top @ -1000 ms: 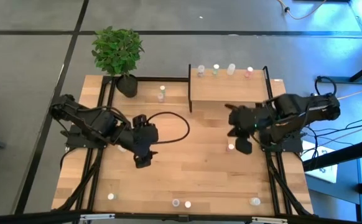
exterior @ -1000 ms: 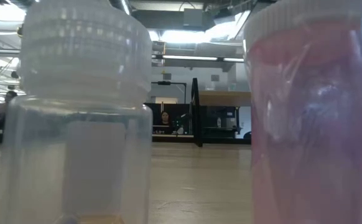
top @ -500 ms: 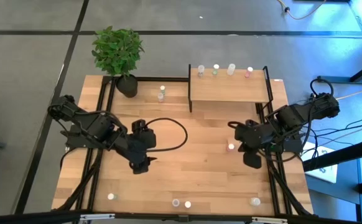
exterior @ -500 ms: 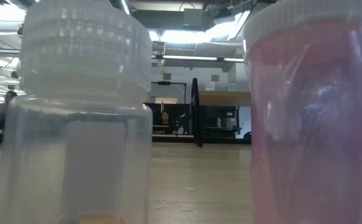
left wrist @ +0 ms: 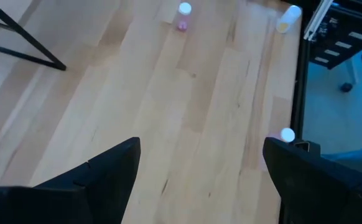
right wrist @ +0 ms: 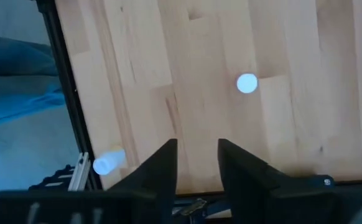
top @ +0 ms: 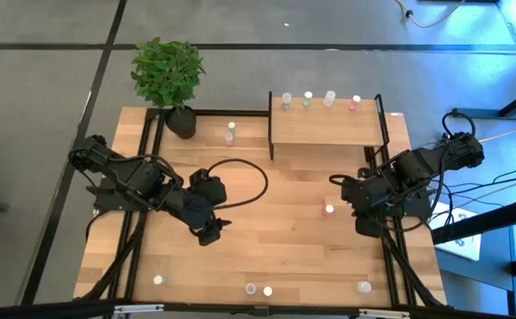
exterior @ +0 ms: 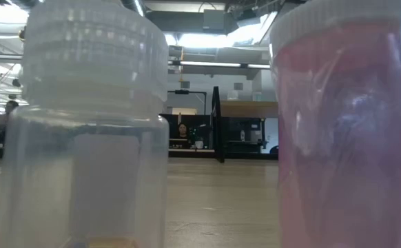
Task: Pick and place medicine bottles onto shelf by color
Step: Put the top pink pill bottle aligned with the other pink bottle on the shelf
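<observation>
On the tabletop (top: 276, 239), I note the shelf (top: 324, 131) at the far edge carrying four bottles in a row, presumably sorted by cap. My right pincer (right wrist: 195, 163) hangs empty, slightly parted, near a loose bottle (top: 329, 210). My left pincer (left wrist: 199, 168) gapes wide, empty, mid-table.

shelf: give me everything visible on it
The shelf is a rectangular light-wood platform raised on black metal posts, standing at the table's far edge, right of centre. Four small bottles stand in a row along its far edge; one at the right end has a pinkish body. Neither gripper touches it.
</observation>
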`<state>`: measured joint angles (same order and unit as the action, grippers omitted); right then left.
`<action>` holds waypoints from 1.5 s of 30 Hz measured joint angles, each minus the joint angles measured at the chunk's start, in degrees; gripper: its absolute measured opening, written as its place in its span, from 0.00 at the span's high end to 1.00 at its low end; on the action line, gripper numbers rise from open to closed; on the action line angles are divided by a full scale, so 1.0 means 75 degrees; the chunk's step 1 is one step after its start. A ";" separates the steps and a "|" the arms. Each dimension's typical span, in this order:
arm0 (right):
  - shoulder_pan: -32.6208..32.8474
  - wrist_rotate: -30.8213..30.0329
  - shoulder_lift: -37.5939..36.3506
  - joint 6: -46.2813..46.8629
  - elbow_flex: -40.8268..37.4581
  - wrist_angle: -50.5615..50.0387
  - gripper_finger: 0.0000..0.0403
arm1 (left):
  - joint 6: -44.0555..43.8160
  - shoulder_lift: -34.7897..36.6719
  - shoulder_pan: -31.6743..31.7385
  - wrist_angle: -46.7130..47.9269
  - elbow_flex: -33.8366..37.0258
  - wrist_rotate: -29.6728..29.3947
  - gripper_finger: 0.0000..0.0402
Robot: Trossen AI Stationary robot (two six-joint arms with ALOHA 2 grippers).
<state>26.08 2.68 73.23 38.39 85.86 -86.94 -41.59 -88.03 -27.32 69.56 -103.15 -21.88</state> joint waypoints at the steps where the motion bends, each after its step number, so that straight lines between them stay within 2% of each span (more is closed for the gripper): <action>1: -0.0002 0.0000 0.0000 -0.0012 0.0000 -0.0009 0.69 | 0.0001 0.0000 0.0010 0.0000 -0.0003 0.0001 0.17; 8: -0.0005 -0.0012 0.0052 -0.0116 -0.0055 0.0025 0.56 | 0.0010 0.0000 0.0010 0.0000 -0.0003 -0.0010 0.17; 13: -0.0051 -0.0383 0.0076 -0.0417 -0.0938 0.0220 0.50 | 0.0016 0.0000 0.0010 0.0006 -0.0003 -0.0036 0.17; 20: -0.0374 -0.0542 0.0076 -0.1393 -0.2174 0.1392 0.51 | 0.0019 0.0000 0.0012 0.0032 -0.0003 -0.0162 0.17; 31: -0.0721 -0.0347 0.0067 -0.2562 -0.3242 0.2753 0.51 | 0.0019 0.0000 0.0010 0.0032 -0.0003 -0.0162 0.17; 45: -0.1083 -0.0438 0.0067 -0.2987 -0.4741 0.3912 0.51 | 0.0019 0.0000 0.0011 0.0032 -0.0003 -0.0211 0.17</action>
<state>17.95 -0.61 73.73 15.99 50.31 -57.60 -41.45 -88.03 -27.24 69.80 -103.18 -23.46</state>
